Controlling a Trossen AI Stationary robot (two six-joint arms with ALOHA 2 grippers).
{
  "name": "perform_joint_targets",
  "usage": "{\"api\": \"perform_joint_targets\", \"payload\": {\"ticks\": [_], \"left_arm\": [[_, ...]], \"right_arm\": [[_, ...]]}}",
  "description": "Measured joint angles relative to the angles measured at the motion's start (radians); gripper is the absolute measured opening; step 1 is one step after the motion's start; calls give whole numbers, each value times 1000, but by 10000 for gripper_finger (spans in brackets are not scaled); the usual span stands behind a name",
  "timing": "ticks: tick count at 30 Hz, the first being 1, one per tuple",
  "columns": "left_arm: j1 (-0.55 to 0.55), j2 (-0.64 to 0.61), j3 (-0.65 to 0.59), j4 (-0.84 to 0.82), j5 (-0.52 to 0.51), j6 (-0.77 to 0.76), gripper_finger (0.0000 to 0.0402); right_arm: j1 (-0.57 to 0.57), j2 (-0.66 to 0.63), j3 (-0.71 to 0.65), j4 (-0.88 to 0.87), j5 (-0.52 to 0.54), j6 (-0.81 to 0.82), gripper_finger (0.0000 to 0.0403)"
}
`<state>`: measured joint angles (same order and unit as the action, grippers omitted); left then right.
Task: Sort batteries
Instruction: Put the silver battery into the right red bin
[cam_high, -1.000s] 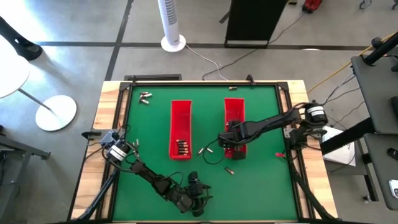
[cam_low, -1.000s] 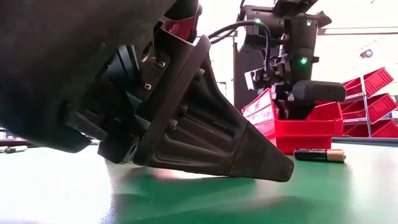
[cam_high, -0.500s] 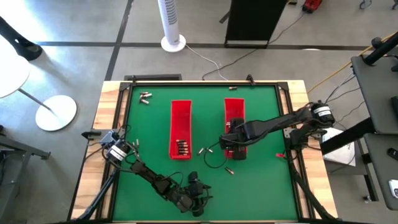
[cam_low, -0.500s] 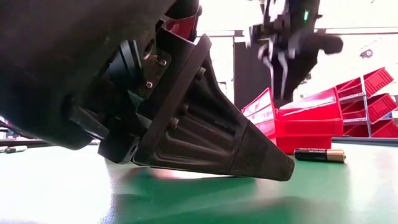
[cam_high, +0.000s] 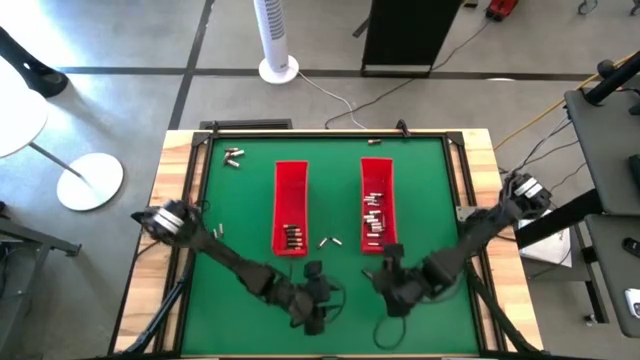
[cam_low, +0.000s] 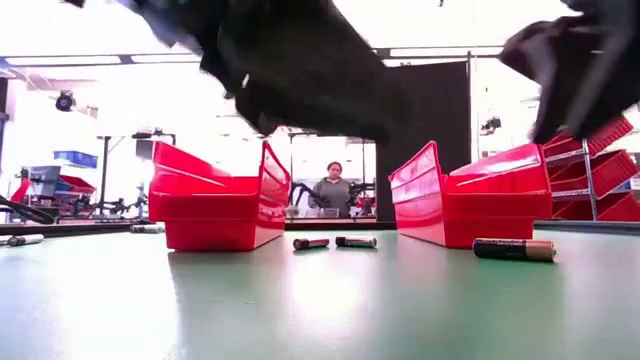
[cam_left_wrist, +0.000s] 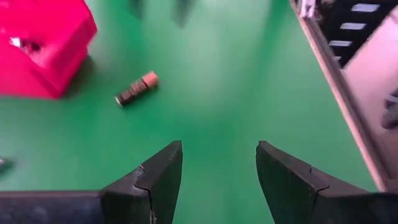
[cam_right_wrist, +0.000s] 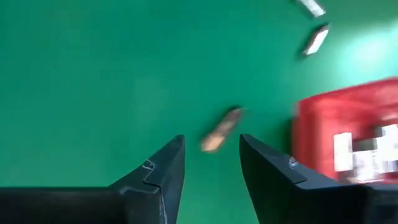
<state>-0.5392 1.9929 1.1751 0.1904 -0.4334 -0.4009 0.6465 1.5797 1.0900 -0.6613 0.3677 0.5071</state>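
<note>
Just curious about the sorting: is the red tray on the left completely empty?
No: from above, the left red tray holds a small cluster of batteries near its front end.

White tower fan (cam_high: 277, 38) on floor beyond table; black cabinet (cam_high: 408, 35) beside it; person (cam_low: 333, 190) seated behind table; red bins (cam_low: 600, 165) shelved.

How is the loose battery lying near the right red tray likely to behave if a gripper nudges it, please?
The battery is a smooth cylinder lying on its side, so it would probably roll across the flat green mat. It looks rigid and metal-cased, likely slippery between the right gripper fingers.
</note>
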Motion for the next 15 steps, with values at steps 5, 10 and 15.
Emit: {"api": "perform_joint_targets", "payload": {"ticks": [5, 10, 15], "left_arm": [[132, -136, 1, -162, 147, 126, 185], [331, -170, 1, -292, 327, 184, 185], [471, -151, 12, -367, 452, 256, 185]], "right_arm": [[120, 19, -79, 103, 107, 175, 130], [193, 51, -153, 211, 193, 317, 119], [220, 98, -172, 233, 209, 395, 111]]}}
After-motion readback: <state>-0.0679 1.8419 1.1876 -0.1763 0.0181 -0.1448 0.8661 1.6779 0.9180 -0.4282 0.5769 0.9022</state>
